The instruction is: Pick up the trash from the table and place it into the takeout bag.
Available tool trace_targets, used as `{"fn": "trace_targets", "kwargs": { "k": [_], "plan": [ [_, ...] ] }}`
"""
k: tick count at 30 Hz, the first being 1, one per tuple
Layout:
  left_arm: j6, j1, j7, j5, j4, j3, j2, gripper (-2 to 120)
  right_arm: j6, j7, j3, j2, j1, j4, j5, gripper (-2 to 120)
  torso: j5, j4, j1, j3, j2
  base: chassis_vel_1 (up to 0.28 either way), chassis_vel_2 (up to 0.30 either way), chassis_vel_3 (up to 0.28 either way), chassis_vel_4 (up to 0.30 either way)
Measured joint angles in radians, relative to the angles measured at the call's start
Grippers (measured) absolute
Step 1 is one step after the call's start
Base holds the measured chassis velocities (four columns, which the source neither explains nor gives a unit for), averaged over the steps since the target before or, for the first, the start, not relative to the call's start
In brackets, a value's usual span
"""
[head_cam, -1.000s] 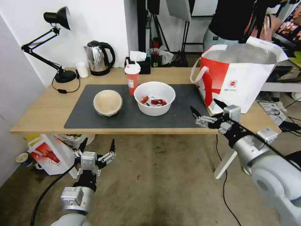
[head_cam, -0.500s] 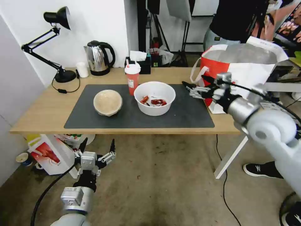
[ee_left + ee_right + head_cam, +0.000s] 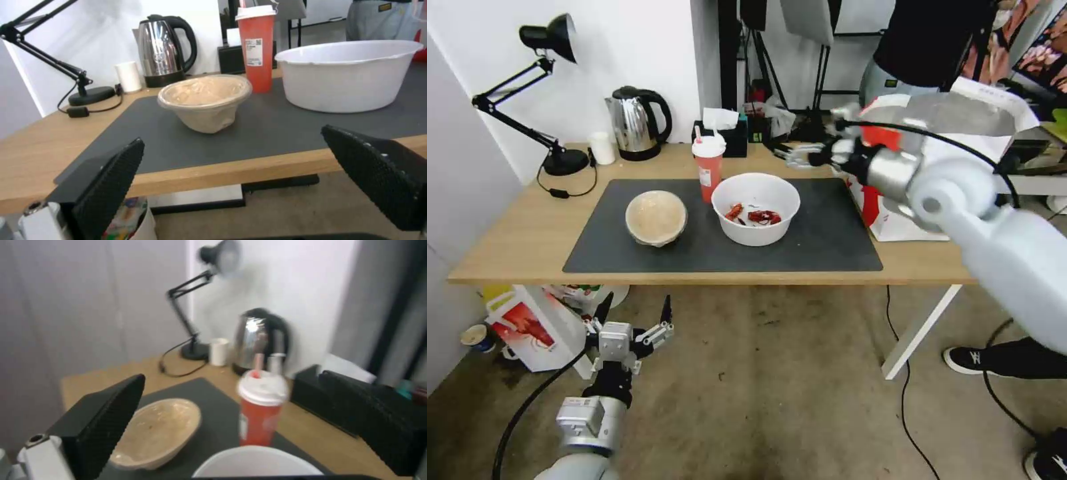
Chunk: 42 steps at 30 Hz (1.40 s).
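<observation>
Presently on view, item by item.

Right arm: stretched across the right of the head frame, forearm level above the table [image 3: 514, 247], wrist pointing left. Right gripper [image 3: 796, 155] hovers at upper centre over the far table edge, beyond the white bowl [image 3: 756, 208] and right of the cup [image 3: 709, 167]. Its fingers are spread and hold nothing; in its wrist view two black pads frame the cup [image 3: 260, 406] and the beige bowl [image 3: 155, 431].

Left arm: parked low at lower left, below the table edge. Left gripper [image 3: 632, 320] points upward, fingers splayed wide and empty; its wrist view looks between both pads [image 3: 106, 180] at the beige bowl [image 3: 205, 101], the cup [image 3: 257, 46] and the white bowl [image 3: 349, 75].

Trash, all on the dark mat [image 3: 827, 247]:
- beige bowl [image 3: 656, 217], left of centre;
- cup, red with white lid and straw, upright at the mat's far edge, just beside the white bowl;
- white bowl, centre, red scraps [image 3: 752, 215] inside.

Bag [image 3: 907, 220]: upright at the right end of the table, mouth open, partly behind the right forearm.

Also on the table, upper left: lamp [image 3: 527, 93], kettle [image 3: 637, 123].
</observation>
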State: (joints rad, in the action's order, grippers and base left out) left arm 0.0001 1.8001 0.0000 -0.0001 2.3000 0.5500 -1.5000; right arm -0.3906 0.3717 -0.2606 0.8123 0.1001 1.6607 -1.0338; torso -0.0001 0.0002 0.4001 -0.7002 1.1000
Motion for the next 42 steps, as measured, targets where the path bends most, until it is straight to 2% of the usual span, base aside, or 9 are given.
{"fn": "trace_targets", "kwargs": {
  "k": [6,9,11,13,19,23,30,33,42],
  "plan": [
    [0.000,0.000,0.000,0.000,0.000,0.000,0.000,100,0.041,0.164,-0.097,0.064,-0.106,-0.110,0.126,100,-0.0001,-0.0003,0.000,0.000,0.000,0.000,0.000,0.000,0.000],
    [0.000,0.000,0.000,0.000,0.000,0.000,0.000,100,0.105,0.254,-0.139,0.112,-0.164,-0.181,0.289,100,-0.0001,-0.0001,0.000,0.000,0.000,0.000,0.000,0.000,0.000],
    [0.000,0.000,0.000,0.000,0.000,0.000,0.000,100,0.126,0.286,-0.152,0.122,-0.178,-0.197,0.320,100,0.0000,-0.0001,0.000,0.000,0.000,0.000,0.000,0.000,0.000],
    [0.000,0.000,0.000,0.000,0.000,0.000,0.000,100,0.169,0.380,-0.166,0.143,-0.204,-0.230,0.398,100,-0.0001,-0.0002,0.000,0.000,0.000,0.000,0.000,0.000,0.000],
    [0.000,0.000,0.000,0.000,0.000,0.000,0.000,100,0.127,0.642,-0.201,0.195,-0.277,-0.338,0.498,100,0.0000,-0.0003,0.000,0.000,0.000,0.000,0.000,0.000,0.000],
    [0.000,0.000,0.000,0.000,0.000,0.000,0.000,100,0.129,0.705,-0.259,0.229,-0.325,-0.420,0.529,100,-0.0001,-0.0002,0.000,0.000,0.000,0.000,0.000,0.000,0.000],
    [0.000,0.000,0.000,0.000,0.000,0.000,0.000,100,0.132,0.690,-0.340,0.236,-0.358,-0.421,0.575,100,0.0000,0.0001,0.000,0.000,0.000,0.000,0.000,0.000,0.000],
    [0.000,0.000,0.000,0.000,0.000,0.000,0.000,100,0.106,0.657,-0.421,0.200,-0.376,-0.384,0.504,100,0.0003,-0.0007,0.000,0.000,0.000,0.000,0.000,0.000,0.000],
    [0.000,0.000,0.000,0.000,0.000,0.000,0.000,100,0.109,0.657,-0.513,0.185,-0.410,-0.386,0.465,100,0.0001,-0.0002,0.000,0.000,0.000,0.000,0.000,0.000,0.000]
  ]
}}
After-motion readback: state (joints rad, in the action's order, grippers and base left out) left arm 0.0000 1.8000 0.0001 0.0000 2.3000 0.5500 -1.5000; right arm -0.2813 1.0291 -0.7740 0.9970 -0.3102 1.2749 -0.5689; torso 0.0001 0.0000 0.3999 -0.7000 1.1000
